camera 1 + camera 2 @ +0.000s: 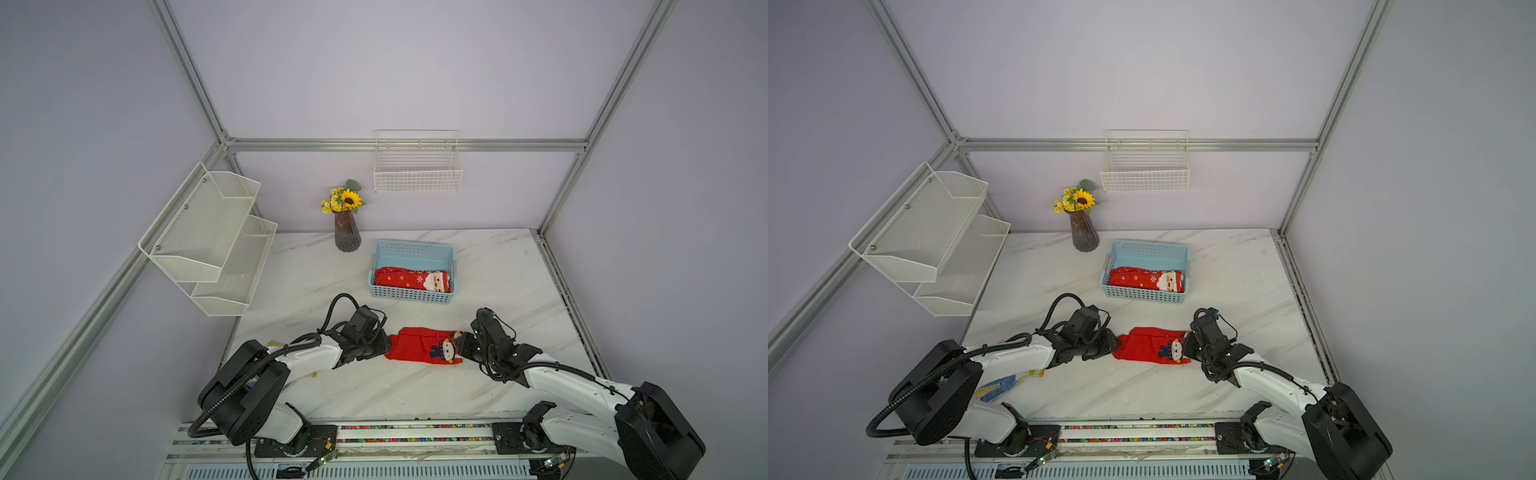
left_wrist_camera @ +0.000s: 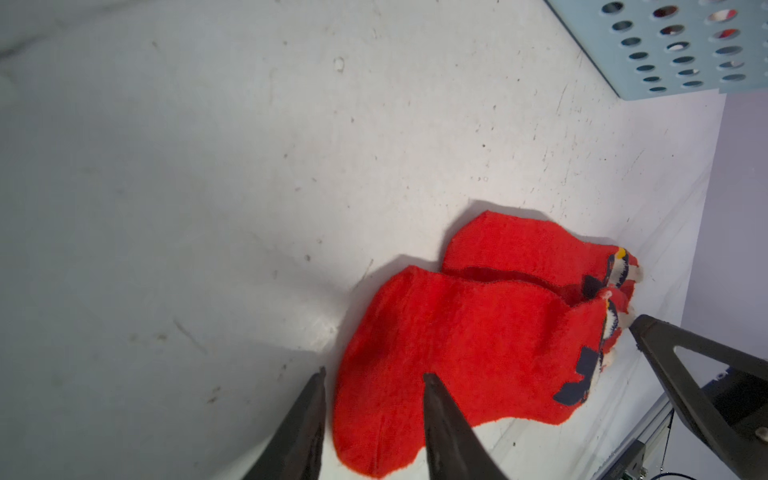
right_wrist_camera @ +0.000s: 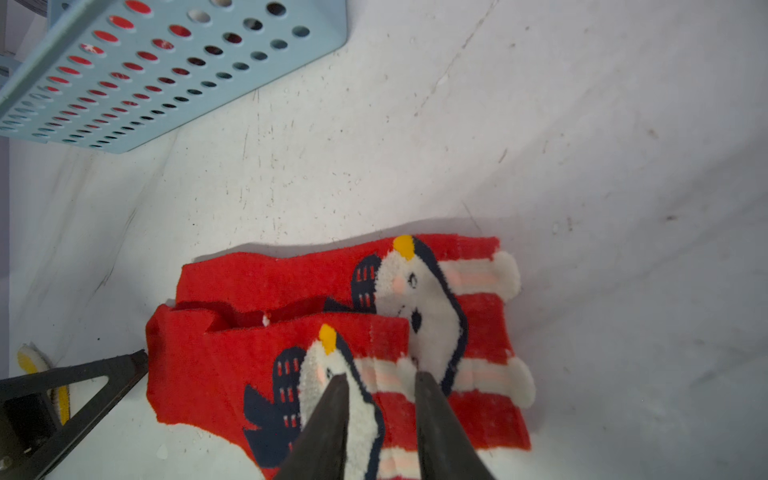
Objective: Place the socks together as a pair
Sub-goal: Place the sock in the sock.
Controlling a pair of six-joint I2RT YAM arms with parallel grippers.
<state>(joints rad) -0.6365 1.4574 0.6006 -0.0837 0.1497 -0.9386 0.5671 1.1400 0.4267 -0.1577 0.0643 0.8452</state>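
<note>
Lying overlapped at 6 o'clock of the basket [image 1: 411, 294], the socks [image 1: 415, 347] look almost paired; aligning seems left. Left gripper [image 2: 374, 374] at 9 o'clock straddles the toe, jaws parted; right gripper [image 3: 382, 376] at 3 o'clock is over the cuff, grip unclear.

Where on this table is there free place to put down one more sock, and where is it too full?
Bare marble lies right of the blue basket, toward the table edge, and on the robot's side of the red socks. Crowded: the middle, where the left gripper and right gripper flank them.
</note>
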